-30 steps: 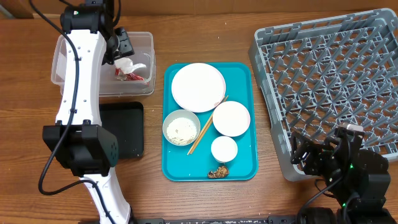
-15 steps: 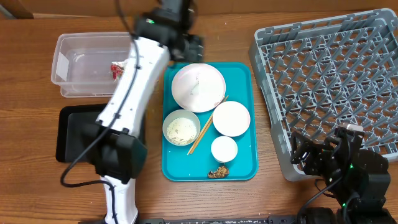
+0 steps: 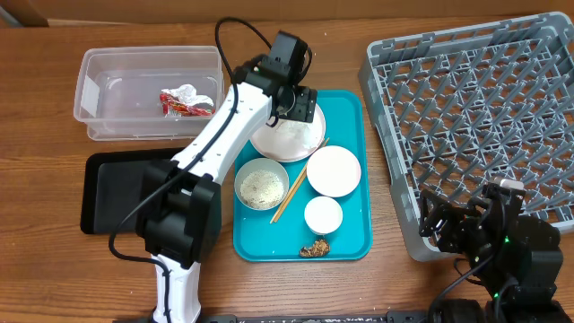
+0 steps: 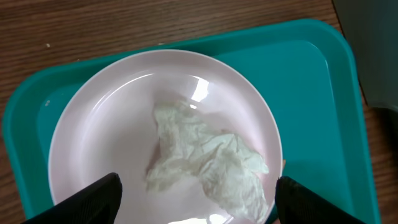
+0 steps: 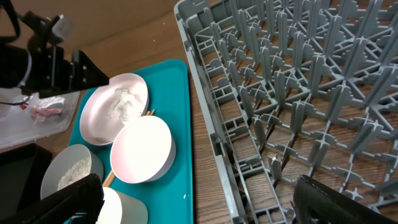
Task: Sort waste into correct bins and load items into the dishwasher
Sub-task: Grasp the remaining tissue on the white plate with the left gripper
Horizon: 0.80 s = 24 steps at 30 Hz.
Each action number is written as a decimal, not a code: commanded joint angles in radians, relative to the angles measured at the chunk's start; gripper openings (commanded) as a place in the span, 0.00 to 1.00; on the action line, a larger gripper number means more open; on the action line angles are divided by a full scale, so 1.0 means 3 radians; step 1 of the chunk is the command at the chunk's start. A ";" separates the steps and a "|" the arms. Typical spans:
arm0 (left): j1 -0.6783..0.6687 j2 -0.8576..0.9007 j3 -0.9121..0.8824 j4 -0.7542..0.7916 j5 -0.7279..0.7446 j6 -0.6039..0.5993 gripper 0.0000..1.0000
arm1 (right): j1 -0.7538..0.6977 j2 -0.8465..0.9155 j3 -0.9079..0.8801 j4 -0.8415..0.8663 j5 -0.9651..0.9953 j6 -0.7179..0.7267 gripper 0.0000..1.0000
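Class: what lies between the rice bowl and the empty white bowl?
Wooden chopsticks, lying diagonally on the teal tray between rice bowl and empty bowl; the overhead view shows it.

Wooden table [image 3: 395, 283] bears clear tub [image 3: 82, 82], black tray [image 3: 108, 193] (partly hidden, apparently flat), teal tray [image 3: 346, 117], grey dish rack [image 3: 475, 99].

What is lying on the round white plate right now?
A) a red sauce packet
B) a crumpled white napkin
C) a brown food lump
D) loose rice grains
B: the left wrist view shows a crumpled white napkin lying in the middle of the plate.
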 commanded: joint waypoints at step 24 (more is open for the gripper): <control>-0.0008 0.0061 -0.0984 0.0954 -0.0032 0.0061 0.70 | 0.0013 -0.0005 0.0084 0.0006 -0.0005 0.0005 1.00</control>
